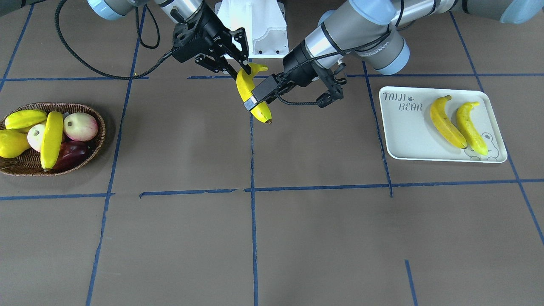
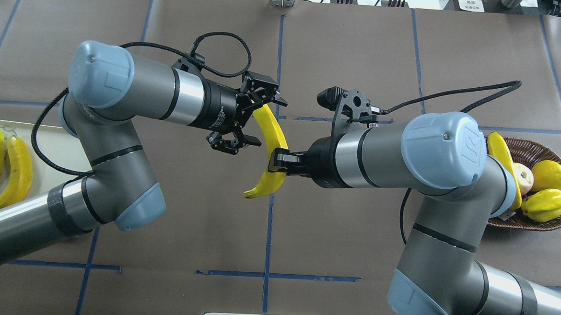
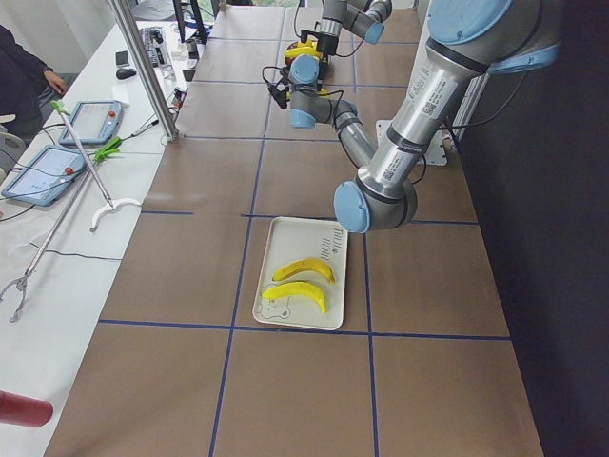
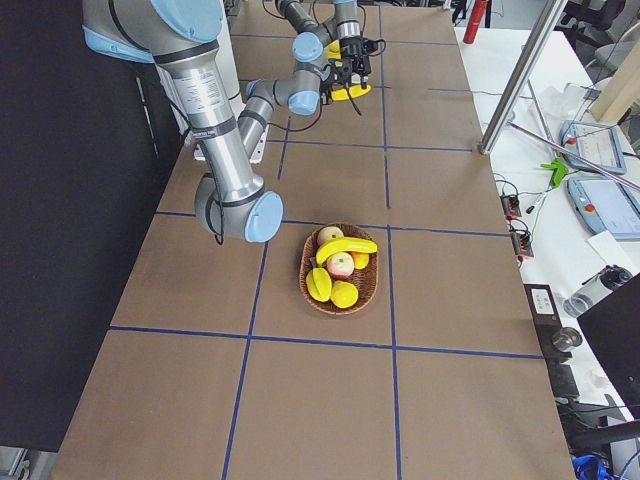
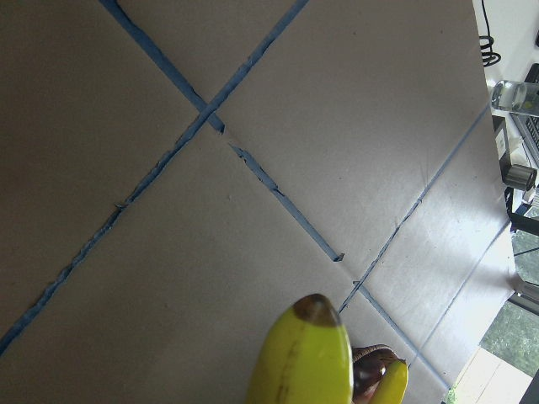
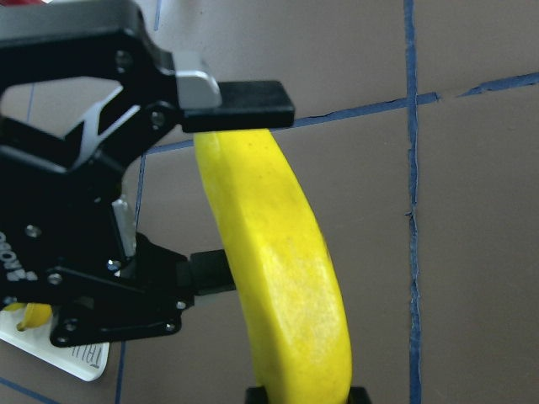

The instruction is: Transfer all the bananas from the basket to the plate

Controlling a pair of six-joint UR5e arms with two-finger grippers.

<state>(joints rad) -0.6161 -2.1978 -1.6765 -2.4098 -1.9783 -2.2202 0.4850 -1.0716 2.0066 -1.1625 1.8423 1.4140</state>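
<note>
Above the central blue tape line [image 2: 269, 233], the right gripper [image 2: 276, 161] clamps a banana [image 2: 267, 183] near its robot-side end, held off the brown tabletop [image 1: 297, 238]. The left gripper [image 2: 265, 122] stands wide, its fingers [image 6: 240, 95] straddling the fruit's far end; whether they touch it I cannot tell. Wide stretches of tabletop separate this from the wicker basket [image 1: 25, 168], holding a fourth banana [image 1: 51, 140] among other fruit [image 1: 80, 126], and the white tray [image 1: 408, 140], bearing two bananas [image 1: 446, 123]. Overhead, the arms cover part of basket and tray; the front view shows the tray whole.
</note>
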